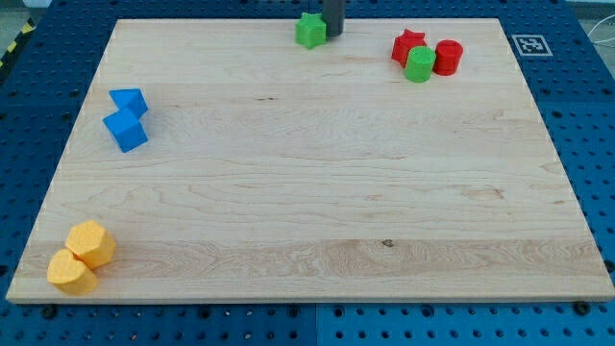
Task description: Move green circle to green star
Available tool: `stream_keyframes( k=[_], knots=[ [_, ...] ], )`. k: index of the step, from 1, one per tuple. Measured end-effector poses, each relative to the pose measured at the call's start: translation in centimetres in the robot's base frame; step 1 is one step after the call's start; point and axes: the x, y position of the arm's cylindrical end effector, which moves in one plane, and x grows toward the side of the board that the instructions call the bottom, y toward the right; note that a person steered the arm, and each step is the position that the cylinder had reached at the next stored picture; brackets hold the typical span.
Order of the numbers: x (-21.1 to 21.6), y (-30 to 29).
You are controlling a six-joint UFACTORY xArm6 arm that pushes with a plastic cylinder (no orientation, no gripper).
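Camera view, my tip beside green star, green circle well apart

1. Only the lower part of my dark rod shows, at the far edge, upright, cut off by the view's top.
2. My tip is down at the table's far edge, centre-right.

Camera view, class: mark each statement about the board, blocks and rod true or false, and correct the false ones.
1. The green circle touches the red star. True.
2. My tip is beside the green circle. False: it is just right of the green star, at the view's top.
3. Two blue blocks lie at the view's right. False: at the left.
4. Two yellow blocks sit at the bottom left. True.
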Motion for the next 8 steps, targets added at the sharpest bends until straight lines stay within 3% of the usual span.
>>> stream_keyframes(
  k=[3, 4, 6, 8],
  knots=[
    [1.7, 0.3],
    [8.2, 0.7],
    [10.2, 13.5],
    [16.9, 19.1]
  ],
)
